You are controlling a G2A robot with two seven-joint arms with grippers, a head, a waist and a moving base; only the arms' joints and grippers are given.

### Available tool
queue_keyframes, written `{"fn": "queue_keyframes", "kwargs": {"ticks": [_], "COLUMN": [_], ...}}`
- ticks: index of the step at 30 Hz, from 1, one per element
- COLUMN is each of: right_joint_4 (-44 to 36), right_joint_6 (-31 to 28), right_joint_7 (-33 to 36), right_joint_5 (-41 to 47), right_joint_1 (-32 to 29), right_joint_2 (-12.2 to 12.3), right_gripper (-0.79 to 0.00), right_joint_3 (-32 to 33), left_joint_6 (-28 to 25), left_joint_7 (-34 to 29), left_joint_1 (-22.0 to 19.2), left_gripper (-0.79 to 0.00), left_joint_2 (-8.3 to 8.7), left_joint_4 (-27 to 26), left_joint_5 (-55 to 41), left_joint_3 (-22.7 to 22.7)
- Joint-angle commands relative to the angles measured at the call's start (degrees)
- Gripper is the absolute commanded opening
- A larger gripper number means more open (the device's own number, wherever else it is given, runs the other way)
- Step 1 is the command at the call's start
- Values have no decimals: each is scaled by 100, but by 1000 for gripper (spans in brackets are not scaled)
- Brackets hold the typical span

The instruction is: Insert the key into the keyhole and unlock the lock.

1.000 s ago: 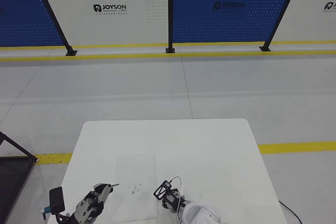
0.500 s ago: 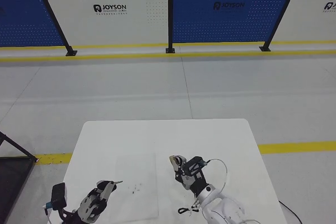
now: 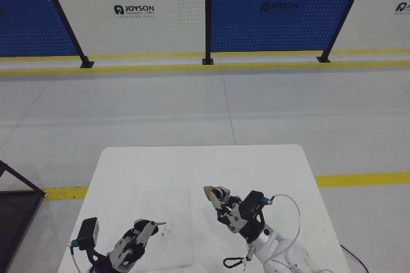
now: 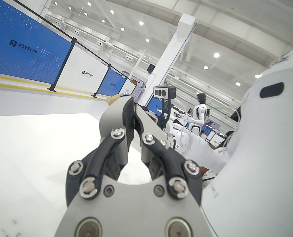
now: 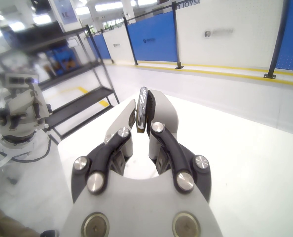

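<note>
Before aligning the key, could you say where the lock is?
Top view: the lock is in the right gripper, jaws shut, over the near half of the table.

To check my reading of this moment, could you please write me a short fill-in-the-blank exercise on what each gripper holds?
1. The right gripper is shut on a brass ____.
2. The left gripper is shut on a thin ____, whose tip sticks out.
3. Both grippers are above a white ____.
Missing words: padlock; key; table.
</note>
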Motion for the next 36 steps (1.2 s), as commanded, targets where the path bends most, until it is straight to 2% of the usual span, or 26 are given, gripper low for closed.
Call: {"fn": "queue_keyframes", "kwargs": {"ticks": [1, 7, 11, 15, 21, 26, 31, 36], "right_joint_4": [0, 8, 94, 109, 389, 743, 937, 1000], "right_joint_6": [-1, 23, 42, -312, -1466, -2175, -2495, -2579], "right_joint_7": [0, -3, -233, -711, -1195, -1476, -1470, -1453], "right_joint_5": [0, 22, 638, 1248, 2240, 2315, 2330, 2374], "right_joint_1": [0, 4, 103, 108, 207, 325, 439, 476], "right_joint_2": [0, -2, -42, -73, -112, -143, -167, -168], "right_gripper": [-785, -785, -785, -785, -785, -785, -785, -785], "right_joint_3": [0, 5, -53, -181, -500, -761, -958, -984], "left_joint_6": [0, 0, 38, 0, 0, 0, 0, 0], "left_joint_7": [0, 0, -206, -255, -201, -304, -364, -436], "left_joint_1": [0, 0, -33, -100, -355, -639, -826, -951], "left_gripper": [-785, -785, -785, -785, -785, -785, -785, -785], "left_joint_2": [0, 0, -5, -10, -4, 41, 97, 172], "left_joint_4": [0, 0, -38, -8, 20, 109, 144, 202], "left_joint_5": [0, 0, -516, -1066, -2040, -2354, -2500, -2545], "left_joint_3": [0, 0, 279, 485, 1057, 1374, 1636, 1773]}}
